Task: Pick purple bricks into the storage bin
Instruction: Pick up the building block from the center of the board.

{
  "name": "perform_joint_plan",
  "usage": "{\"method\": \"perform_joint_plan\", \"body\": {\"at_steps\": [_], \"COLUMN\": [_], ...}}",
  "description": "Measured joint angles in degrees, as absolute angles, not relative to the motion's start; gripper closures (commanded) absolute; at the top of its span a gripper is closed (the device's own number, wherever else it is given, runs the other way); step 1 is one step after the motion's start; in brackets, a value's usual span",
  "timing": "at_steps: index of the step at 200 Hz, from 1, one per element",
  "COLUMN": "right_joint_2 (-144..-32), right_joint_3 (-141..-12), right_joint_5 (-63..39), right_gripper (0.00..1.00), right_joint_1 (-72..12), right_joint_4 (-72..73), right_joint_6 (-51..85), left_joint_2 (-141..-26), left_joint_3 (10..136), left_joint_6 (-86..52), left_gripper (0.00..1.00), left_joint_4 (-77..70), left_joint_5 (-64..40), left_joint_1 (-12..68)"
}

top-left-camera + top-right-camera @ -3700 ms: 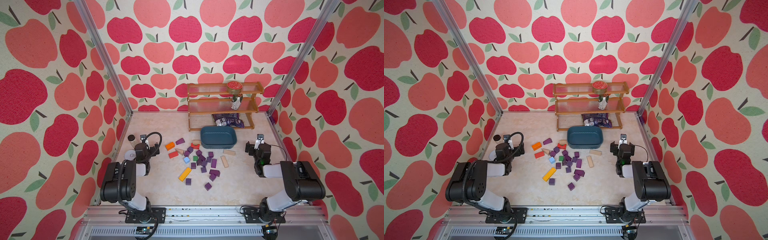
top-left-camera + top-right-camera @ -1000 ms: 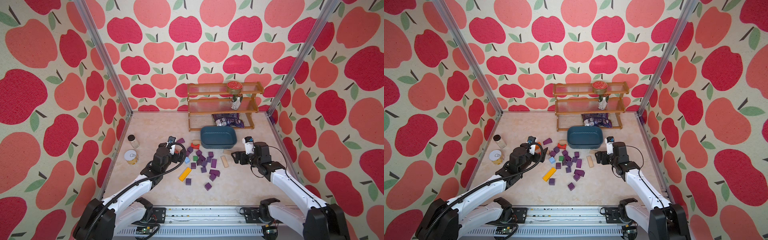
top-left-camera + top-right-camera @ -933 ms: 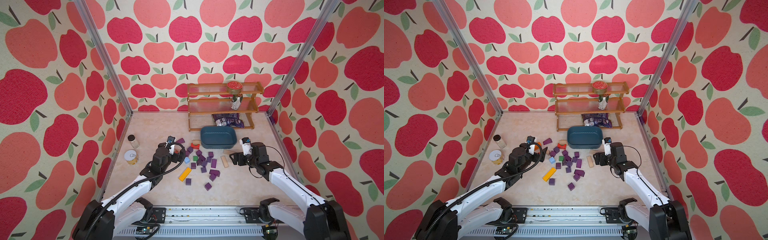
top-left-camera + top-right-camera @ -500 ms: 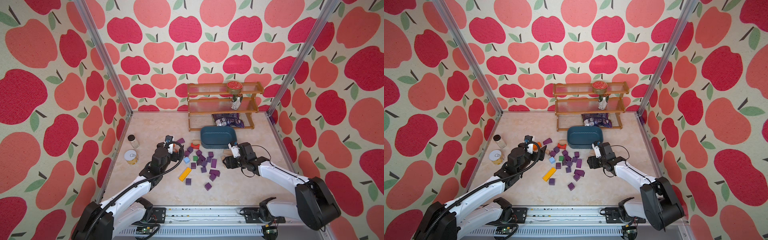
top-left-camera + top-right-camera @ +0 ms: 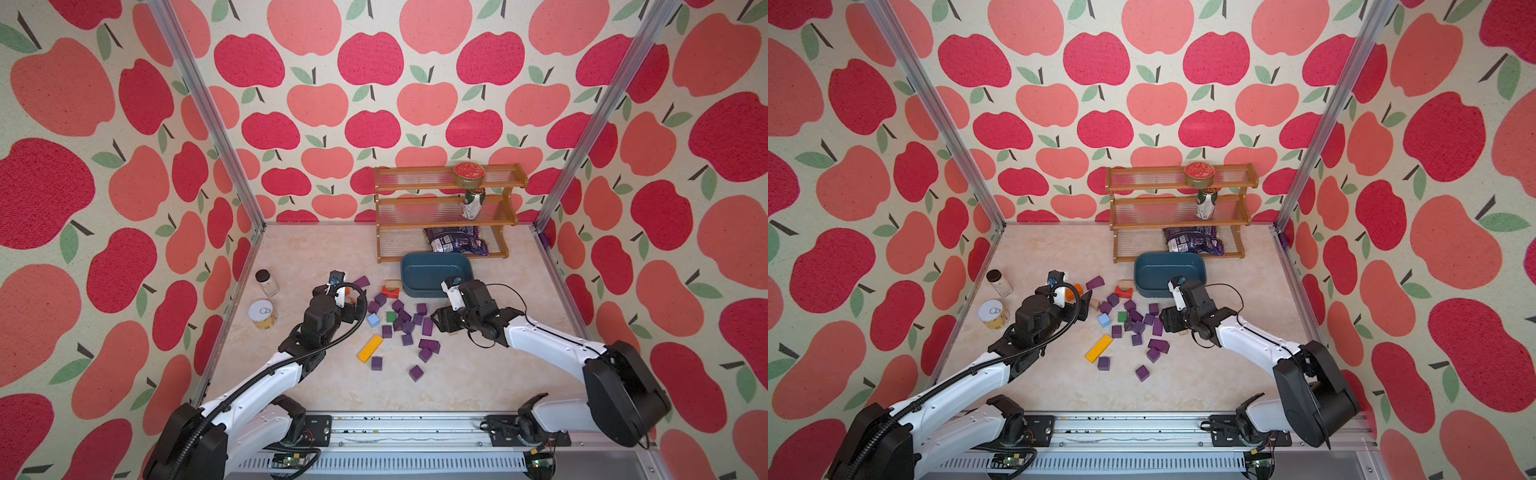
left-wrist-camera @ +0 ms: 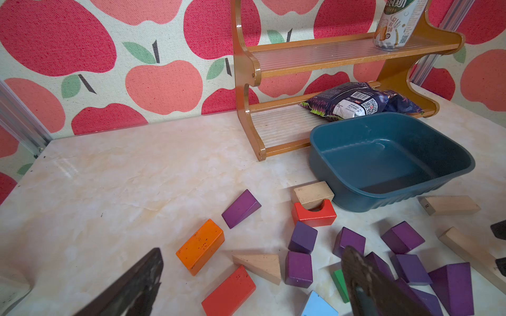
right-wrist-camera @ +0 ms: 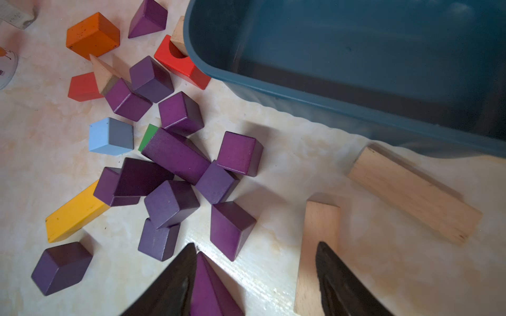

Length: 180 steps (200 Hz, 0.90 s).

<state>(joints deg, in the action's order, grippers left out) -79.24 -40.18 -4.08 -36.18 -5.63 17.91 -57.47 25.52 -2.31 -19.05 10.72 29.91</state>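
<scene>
Several purple bricks (image 5: 405, 322) (image 5: 1138, 324) lie scattered mid-table, in front of the empty teal storage bin (image 5: 428, 274) (image 5: 1167, 270). My right gripper (image 5: 442, 324) (image 7: 256, 249) is low at the cluster's right edge with its jaws apart. A purple wedge (image 7: 205, 284) lies against the inner face of one finger, and the other finger rests over a plain wood block (image 7: 317, 240). My left gripper (image 5: 353, 305) (image 6: 253, 250) hovers wide open at the cluster's left side, over orange, red and wood blocks, holding nothing.
A wooden shelf rack (image 5: 444, 212) with a snack bag (image 5: 455, 243) and cans stands behind the bin. A glass jar (image 5: 266, 282) and a tin (image 5: 262, 313) sit at the left. A yellow block (image 5: 370, 348) and another plain wood block (image 7: 413, 194) lie among the bricks.
My right arm has swung left and down to the cluster's edge, and its jaws have narrowed. The left gripper has edged slightly and stays wide open.
</scene>
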Motion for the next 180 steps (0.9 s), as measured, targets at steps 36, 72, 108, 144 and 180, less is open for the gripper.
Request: {"method": "perform_joint_plan", "body": {"at_steps": [36, 72, 108, 144, 180], "right_joint_2": [-83.05, -86.48, -88.44, -89.52, -90.83], "right_joint_3": [-42.50, -44.58, -47.64, -48.56, -49.50], "right_joint_5": [-3.49, -1.61, 2.83, 4.95, 5.56], "right_gripper": [0.32, 0.33, 0.34, 0.37, 0.40], "right_joint_1": [-38.83, -41.78, -44.18, -44.25, -44.25], "right_joint_4": [-5.56, -5.76, -8.10, -9.41, -11.77], "right_joint_6": [18.81, 19.14, 18.94, 18.98, 18.98], "left_joint_2": [-57.47, -57.39, -57.39, -57.39, -57.39], "left_joint_3": [25.43, 25.32, 25.21, 25.21, 25.21], "left_joint_6": [-2.28, -2.28, -2.28, -2.28, -2.28], "left_gripper": [0.01, 0.01, 0.01, 0.01, 0.01], "left_joint_4": [-19.05, -19.07, -19.05, -19.05, -19.05], "left_joint_5": [10.70, 10.72, 10.72, 10.79, 11.16], "left_joint_1": [29.91, 29.91, 29.91, 29.91, 29.91]}}
